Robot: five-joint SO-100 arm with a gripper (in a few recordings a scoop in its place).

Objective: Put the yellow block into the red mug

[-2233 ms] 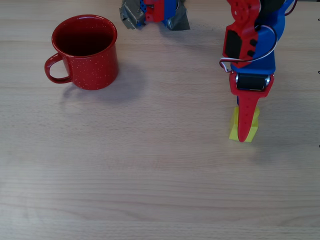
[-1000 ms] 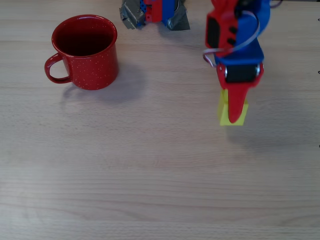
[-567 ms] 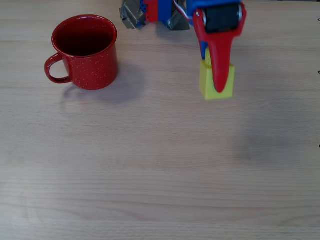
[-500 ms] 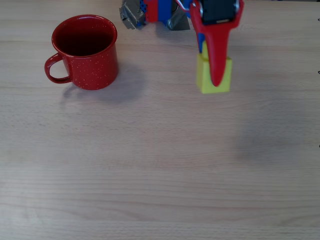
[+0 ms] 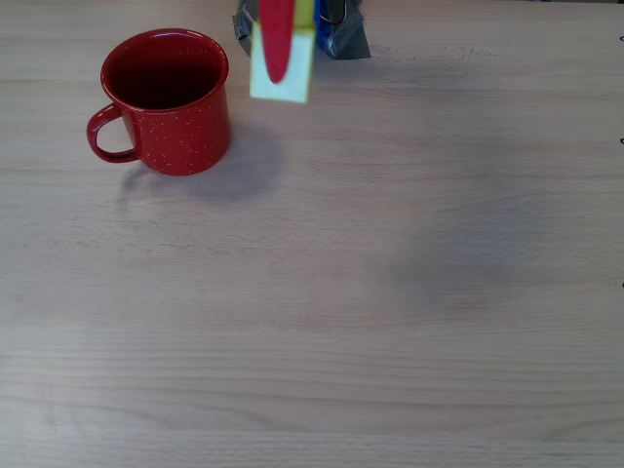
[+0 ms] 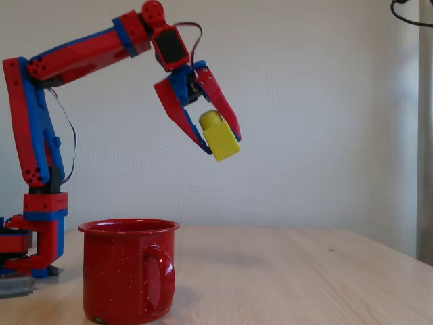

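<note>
So the desk is just pale wood, and the red mug sits on it upright, mouth open to the ceiling, handle facing the fixed view. High above the mug and a bit to the right in that view, the hand is clamped on the yellow block, which hangs tilted between the two red fingers, well clear of the rim. From overhead the block sits just right of the mug's opening, not over it yet. If I were steering: slide it across until the block is centred over the dark inside, drop lower before letting go so it doesn't bounce off the rim, and only then open up.
</note>
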